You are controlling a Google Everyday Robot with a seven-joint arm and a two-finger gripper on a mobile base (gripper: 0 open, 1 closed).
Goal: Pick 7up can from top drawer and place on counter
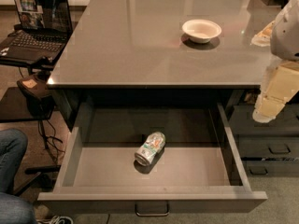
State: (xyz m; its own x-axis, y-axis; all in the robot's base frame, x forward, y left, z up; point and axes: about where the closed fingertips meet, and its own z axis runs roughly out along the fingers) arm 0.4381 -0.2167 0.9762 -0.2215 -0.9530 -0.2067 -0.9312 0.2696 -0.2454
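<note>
The 7up can [150, 148], silvery-white with green marks, lies on its side on the flat grey floor of the open top drawer [107, 169], near the middle. The drawer's curved metal handle [152, 210] shows at its front. The glossy grey counter [140, 41] spans above the drawer. My gripper [267, 107], cream-coloured, hangs at the right edge of the view, to the right of the drawer's right wall and in front of the counter's edge, well to the right of the can and apart from it.
A white bowl [202, 30] sits on the counter at the back right. A laptop [39, 20] on a black stand is at the far left. A person's knee [11, 148] is at the lower left. Narrower dark drawers [273, 148] stand at the right.
</note>
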